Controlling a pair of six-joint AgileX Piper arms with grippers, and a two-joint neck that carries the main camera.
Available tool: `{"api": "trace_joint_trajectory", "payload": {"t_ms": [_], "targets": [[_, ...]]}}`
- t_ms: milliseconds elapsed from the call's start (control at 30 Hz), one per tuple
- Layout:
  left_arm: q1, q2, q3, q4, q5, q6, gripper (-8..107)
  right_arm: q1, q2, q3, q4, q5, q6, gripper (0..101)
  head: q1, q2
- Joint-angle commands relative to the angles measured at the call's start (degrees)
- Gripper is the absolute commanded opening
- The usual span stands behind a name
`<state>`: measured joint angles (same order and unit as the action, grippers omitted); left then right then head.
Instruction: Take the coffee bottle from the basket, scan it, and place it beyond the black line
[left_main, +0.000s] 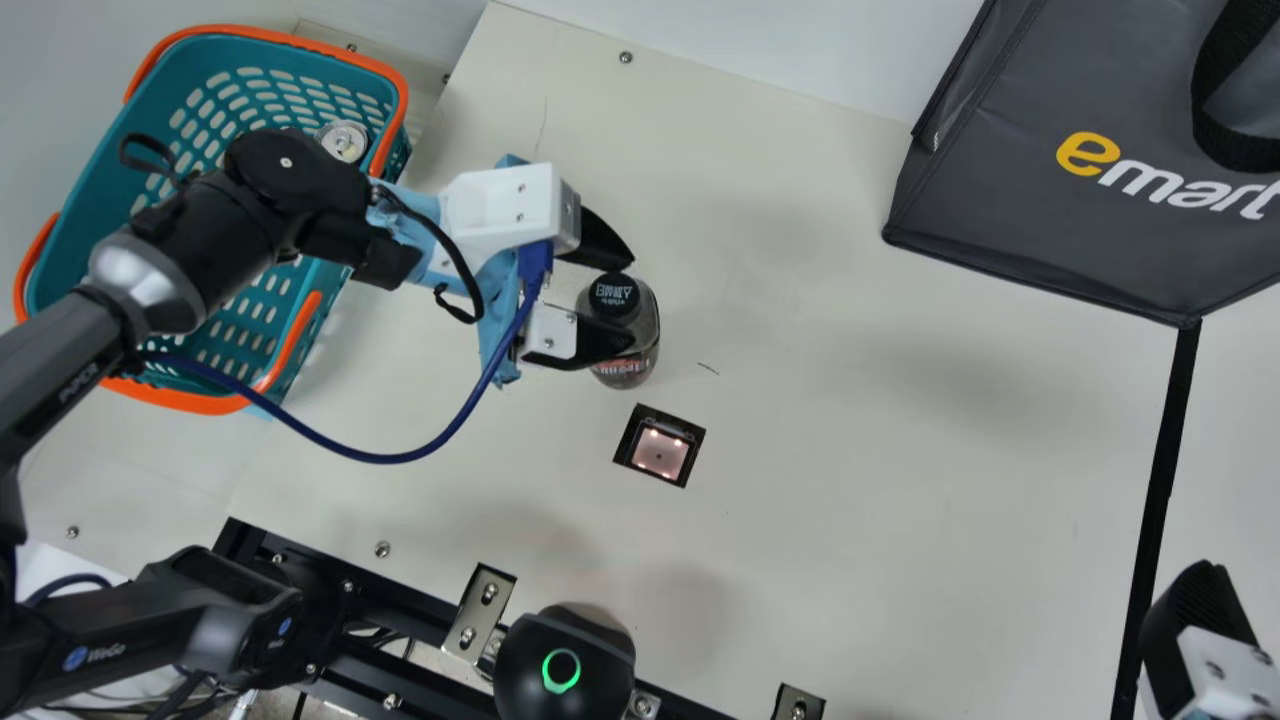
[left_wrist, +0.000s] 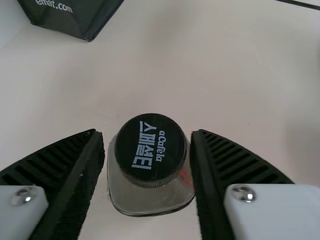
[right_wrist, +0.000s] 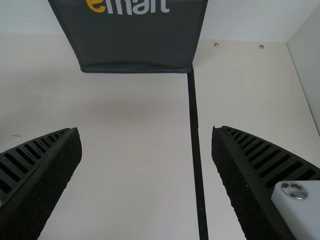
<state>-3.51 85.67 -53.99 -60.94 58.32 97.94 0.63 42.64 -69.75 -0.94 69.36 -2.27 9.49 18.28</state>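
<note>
Coffee bottle, clear-walled with a round black screw cap: it sits between the black ribbed fingers of your left gripper, which appears closed on its sides. Removal is complete; the teal plastic basket with orange rim lies behind that gripper. You cannot confirm a scan from these views; treat it as pending. The square lit scanner is just beside the gripped bottle. Placement remains: the long black line runs well ahead of the left fingertips. Your left arm extends over the basket, fingers directed away from it. Your right gripper is open near the line, its fingers wide apart.
</note>
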Motion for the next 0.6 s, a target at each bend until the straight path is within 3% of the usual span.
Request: {"api": "trace_joint_trajectory", "payload": {"t_ms": [0,567], "targets": [[0.2,-0.1,-0.3,0.0,0.2,-0.4,87,0.0,0.0,0.0,0.0,0.0,0.0,91,-1.6,0.1],[2.4,-2.3,-2.7,0.9,2.2,-5.4,90,0.0,0.0,0.0,0.0,0.0,0.0,91,-1.6,0.1]]}}
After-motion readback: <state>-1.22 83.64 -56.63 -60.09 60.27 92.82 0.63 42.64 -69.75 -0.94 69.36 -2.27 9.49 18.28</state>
